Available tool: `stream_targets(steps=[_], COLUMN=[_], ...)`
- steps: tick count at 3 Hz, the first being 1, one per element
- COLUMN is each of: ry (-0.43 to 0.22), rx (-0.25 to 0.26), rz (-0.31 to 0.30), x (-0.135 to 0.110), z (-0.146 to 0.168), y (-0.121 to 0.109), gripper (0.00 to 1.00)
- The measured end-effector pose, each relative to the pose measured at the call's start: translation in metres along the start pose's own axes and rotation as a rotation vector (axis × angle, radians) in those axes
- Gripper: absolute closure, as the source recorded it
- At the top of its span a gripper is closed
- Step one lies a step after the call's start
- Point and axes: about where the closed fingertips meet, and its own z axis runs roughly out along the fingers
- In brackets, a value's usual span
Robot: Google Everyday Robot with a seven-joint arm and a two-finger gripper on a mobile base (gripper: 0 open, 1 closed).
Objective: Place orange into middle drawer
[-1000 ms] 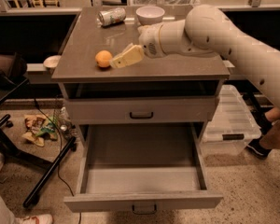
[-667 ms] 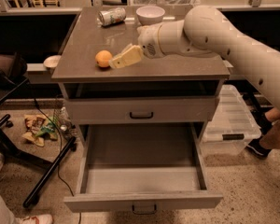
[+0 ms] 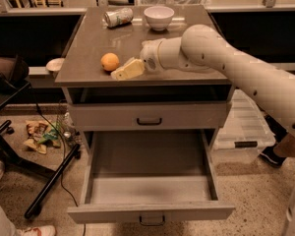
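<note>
Grey cabinet top [image 3: 88, 48] carries everything that matters here, and the biggest change over the last second is in the pale arm [image 3: 236, 68] stretched across it. The arm has dropped lower toward the surface and pushed a little further over, so the gripper [image 3: 128, 69] now lies low along the near edge instead of riding slightly above it. For the task, that reads as the end of the approach. The pick-up itself has not happened, and nothing has yet gone toward the drawer.

Below and in front of the gripper, the middle drawer [image 3: 150, 188] stands pulled fully out with its floor bare, ready to receive. The shallower top drawer [image 3: 150, 116] between it and the gripper is closed, so it will not block a straight drop.

The gripper points away from the arm, its tip angled down at the tabletop. Whether it is open or closed I cannot tell from this angle. It has hold of nothing.

The orange [image 3: 109, 62] sits on the cabinet top just beside the gripper's tip, on its far side. It is so close that contact cannot be ruled out, and it has not shifted. Well behind the gripper, at the back edge, rest a white bowl [image 3: 159, 17] and a crushed can [image 3: 119, 17].
</note>
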Motion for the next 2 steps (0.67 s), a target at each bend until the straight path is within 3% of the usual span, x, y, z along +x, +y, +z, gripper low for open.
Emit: stream_targets(steps=[2], ry=[-0.041], rx=[-0.002], rz=[0.027], x=[0.012], z=[0.027], y=[-0.005], gripper=[0.00])
